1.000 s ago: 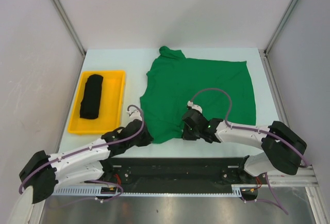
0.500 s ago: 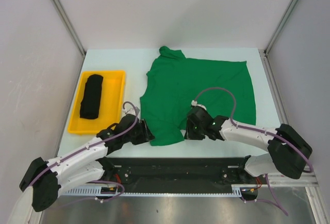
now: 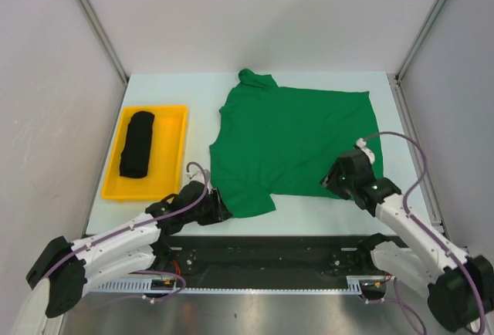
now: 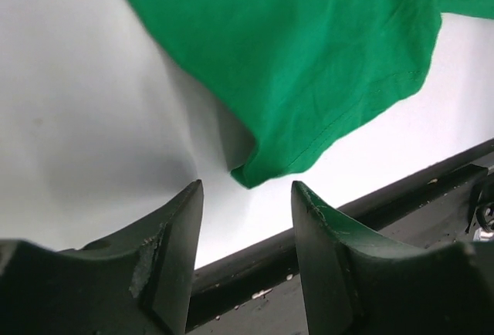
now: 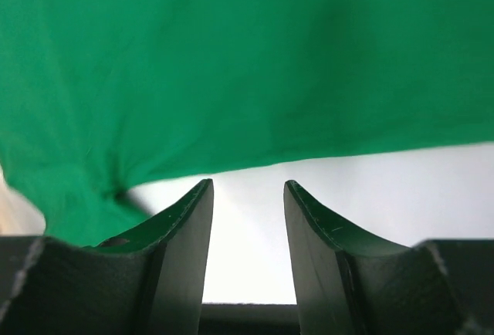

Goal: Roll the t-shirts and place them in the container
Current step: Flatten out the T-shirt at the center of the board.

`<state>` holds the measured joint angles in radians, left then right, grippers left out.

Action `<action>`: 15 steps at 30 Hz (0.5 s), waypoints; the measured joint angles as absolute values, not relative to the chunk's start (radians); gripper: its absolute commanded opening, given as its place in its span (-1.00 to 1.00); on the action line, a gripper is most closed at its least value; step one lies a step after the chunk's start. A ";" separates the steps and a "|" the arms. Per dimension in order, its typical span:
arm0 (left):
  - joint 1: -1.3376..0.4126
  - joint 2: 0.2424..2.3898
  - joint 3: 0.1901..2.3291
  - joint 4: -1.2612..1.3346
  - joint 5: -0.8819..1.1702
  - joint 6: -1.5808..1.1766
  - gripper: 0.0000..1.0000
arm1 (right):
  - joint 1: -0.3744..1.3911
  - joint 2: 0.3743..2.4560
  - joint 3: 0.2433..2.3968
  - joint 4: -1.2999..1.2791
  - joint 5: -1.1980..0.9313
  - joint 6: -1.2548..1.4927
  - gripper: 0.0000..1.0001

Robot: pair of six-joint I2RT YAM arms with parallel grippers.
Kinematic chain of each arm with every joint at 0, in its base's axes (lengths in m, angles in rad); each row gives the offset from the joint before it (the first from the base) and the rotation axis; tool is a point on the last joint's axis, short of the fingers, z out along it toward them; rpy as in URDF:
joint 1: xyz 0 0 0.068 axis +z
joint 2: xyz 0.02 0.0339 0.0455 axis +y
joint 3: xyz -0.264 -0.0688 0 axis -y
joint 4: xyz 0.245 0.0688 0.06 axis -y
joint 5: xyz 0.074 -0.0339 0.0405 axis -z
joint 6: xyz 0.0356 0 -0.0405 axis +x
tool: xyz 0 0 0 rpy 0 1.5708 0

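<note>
The green t-shirt (image 3: 293,146) lies spread flat, its near corner just ahead of my left claw (image 4: 247,196) and its near hem just ahead of my right claw (image 5: 247,188). A second ago both claws were pinched shut at that hem. Now both stand open and empty, and my right arm has swung out rightward. I judge I'm re-placing my grips before rolling. The black t-shirt (image 3: 137,144), already rolled, sits in the yellow tray (image 3: 174,111), left of my left claw.
</note>
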<state>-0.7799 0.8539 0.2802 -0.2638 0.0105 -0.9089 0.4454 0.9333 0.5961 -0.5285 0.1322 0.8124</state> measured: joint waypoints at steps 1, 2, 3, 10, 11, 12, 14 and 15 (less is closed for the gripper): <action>-0.784 0.861 0.278 -0.246 0.010 -0.908 0.00 | 0.413 0.904 0.584 -0.544 0.133 0.812 -0.06; -0.787 0.868 0.276 -0.229 0.010 -0.909 -0.03 | 0.373 0.868 0.572 -0.567 0.137 0.813 -0.07; -0.790 0.876 0.275 -0.209 0.008 -0.908 -0.08 | 0.323 0.835 0.559 -0.590 0.140 0.813 -0.07; -0.810 0.904 0.252 -0.113 0.008 -0.906 -0.35 | 0.059 0.719 0.518 -0.739 0.145 0.855 -0.07; -0.810 0.905 0.248 -0.104 0.008 -0.904 -0.44 | 0.043 0.719 0.518 -0.756 0.148 0.868 -0.07; -0.810 0.904 0.243 -0.093 0.008 -0.899 -0.48 | 0.031 0.721 0.517 -0.770 0.152 0.883 -0.07; -0.811 0.904 0.240 -0.081 0.011 -0.895 -0.58 | 0.007 0.729 0.516 -0.794 0.171 0.911 -0.06; -0.812 0.904 0.239 -0.076 0.012 -0.891 -0.63 | -0.004 0.736 0.516 -0.802 0.176 0.921 -0.06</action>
